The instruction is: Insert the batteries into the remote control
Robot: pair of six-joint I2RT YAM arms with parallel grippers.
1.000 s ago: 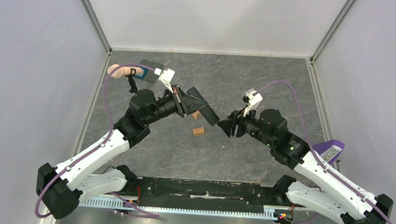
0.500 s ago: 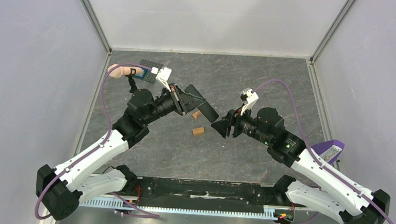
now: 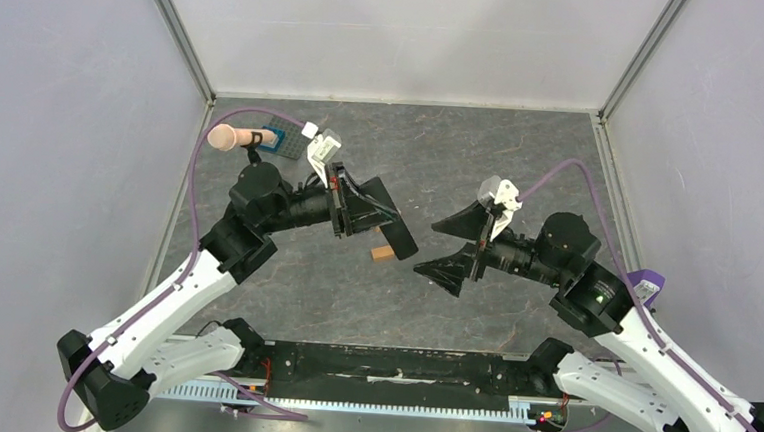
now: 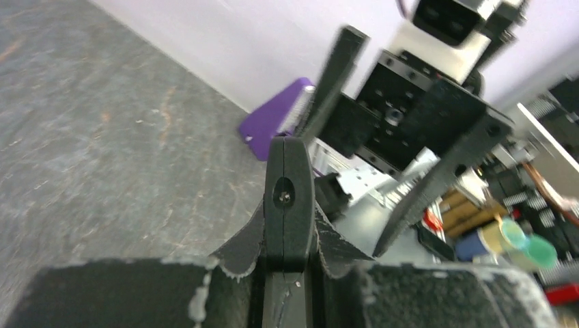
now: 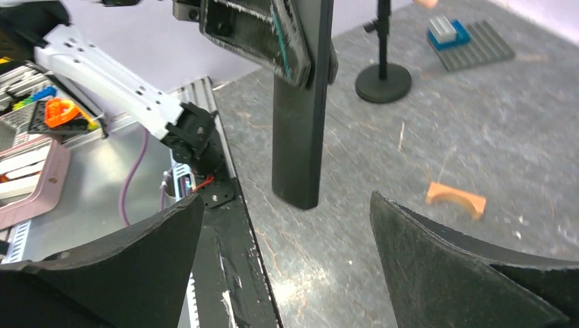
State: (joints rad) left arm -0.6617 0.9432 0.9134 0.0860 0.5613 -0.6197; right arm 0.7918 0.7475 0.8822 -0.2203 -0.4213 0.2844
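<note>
The remote control (image 3: pixel 404 240), a slim black bar, is held near its middle by my left gripper (image 3: pixel 371 208), which is shut on it and keeps it above the table. In the left wrist view the remote (image 4: pixel 289 179) points end-on out of the gripper (image 4: pixel 289 240). My right gripper (image 3: pixel 427 249) is open wide, just right of the remote, not touching it. In the right wrist view the remote (image 5: pixel 298 137) hangs beyond my open gripper (image 5: pixel 287 263), between its fingers (image 5: pixel 109 270). No battery is clearly visible.
An orange block (image 3: pixel 384 253) lies on the table under the remote; the right wrist view shows an orange arch piece (image 5: pixel 456 198). A black stand (image 5: pixel 382 80) and a grey plate with a blue block (image 3: pixel 281 138) sit back left. A purple object (image 3: pixel 644 288) lies at the right edge.
My right gripper has opened wide and risen. My left gripper has turned and moved the remote a little nearer.
</note>
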